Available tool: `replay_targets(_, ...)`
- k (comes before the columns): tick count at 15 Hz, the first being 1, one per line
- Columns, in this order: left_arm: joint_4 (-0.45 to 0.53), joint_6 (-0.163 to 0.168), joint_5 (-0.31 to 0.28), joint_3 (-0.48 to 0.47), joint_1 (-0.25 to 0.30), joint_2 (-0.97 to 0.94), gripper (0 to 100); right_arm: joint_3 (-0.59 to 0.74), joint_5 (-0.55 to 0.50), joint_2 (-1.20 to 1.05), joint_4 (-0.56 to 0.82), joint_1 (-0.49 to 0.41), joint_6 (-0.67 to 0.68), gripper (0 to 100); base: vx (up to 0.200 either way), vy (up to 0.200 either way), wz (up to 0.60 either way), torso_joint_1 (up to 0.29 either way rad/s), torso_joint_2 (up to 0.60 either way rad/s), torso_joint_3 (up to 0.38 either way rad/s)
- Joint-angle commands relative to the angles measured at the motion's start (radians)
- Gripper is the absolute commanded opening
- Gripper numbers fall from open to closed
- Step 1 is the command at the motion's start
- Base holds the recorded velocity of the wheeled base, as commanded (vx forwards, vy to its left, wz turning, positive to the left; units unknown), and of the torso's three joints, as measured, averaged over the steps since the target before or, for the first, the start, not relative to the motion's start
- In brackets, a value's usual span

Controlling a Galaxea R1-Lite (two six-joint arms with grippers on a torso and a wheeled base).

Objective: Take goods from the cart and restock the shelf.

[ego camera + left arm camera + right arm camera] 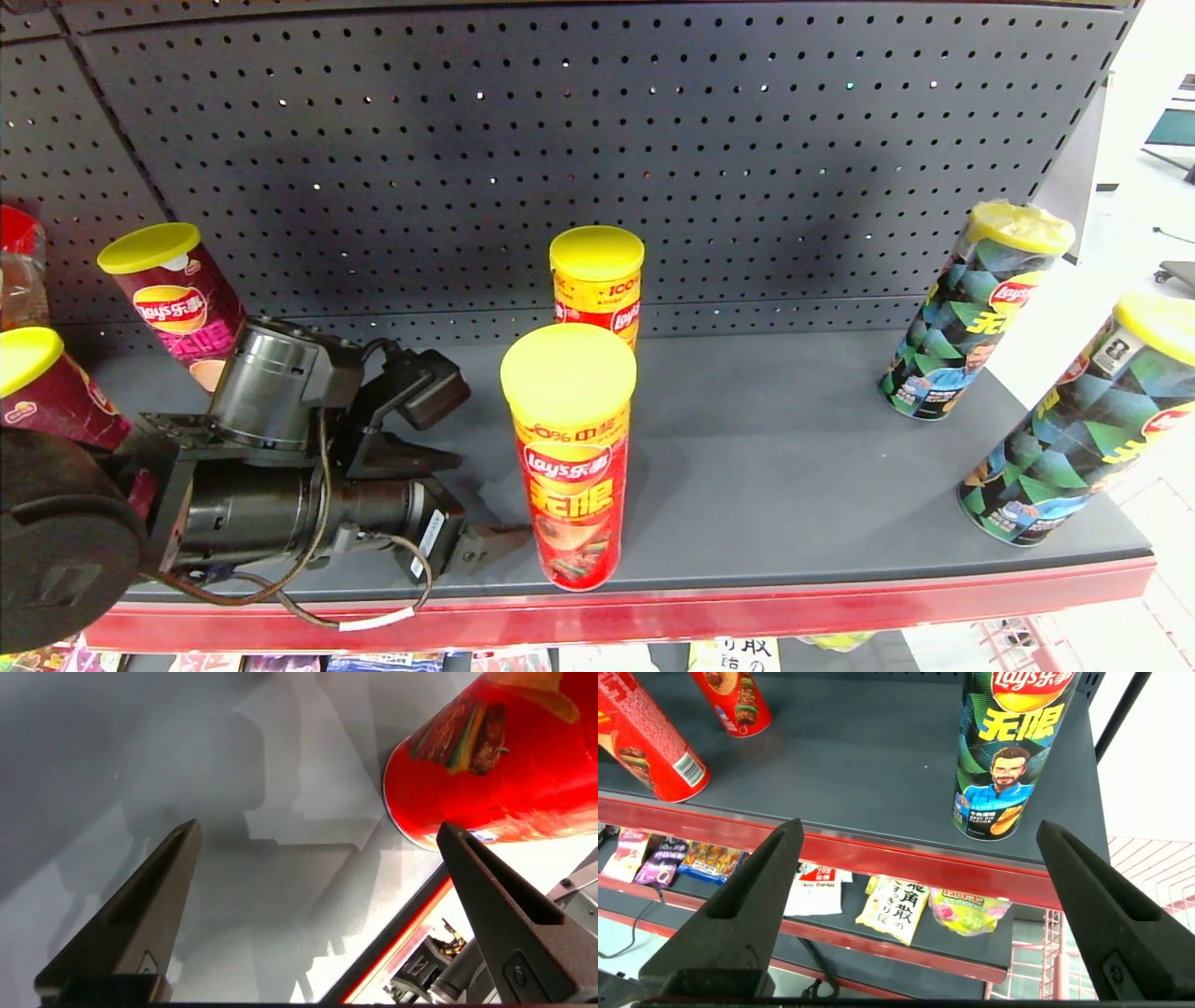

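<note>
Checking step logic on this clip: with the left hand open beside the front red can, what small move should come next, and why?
Probably draw the left hand straight back off the shelf. It is open and empty, and the red can stands upright on the shelf, not between the fingers.

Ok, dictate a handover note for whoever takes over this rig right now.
Left gripper: jaws open, empty, low on the shelf beside the front red can.
Right gripper: jaws open, empty, before the shelf's front edge.
Done: front red can stands upright near the edge, a second red can behind it; maroon cans left, green cans right.
Left: probably more stock to fetch and place.
</note>
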Motion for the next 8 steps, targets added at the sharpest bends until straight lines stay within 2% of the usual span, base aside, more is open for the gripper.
replay_targets(1, 0.0, 0.0, 0.0, -0.01, 0.0, 0.007, 100, 0.001, 0.0, 0.002, 0.0, 0.001, 0.001, 100, 0.0, 0.0, 0.0, 0.0, 0.0, 0.0)
replay_targets(8, 0.001, -0.003, 0.003, 0.002, 0.0, -0.01, 100, 0.002, 0.0, -0.006, 0.003, 0.001, -0.001, 100, 0.0, 0.0, 0.0, 0.0, 0.0, 0.0)
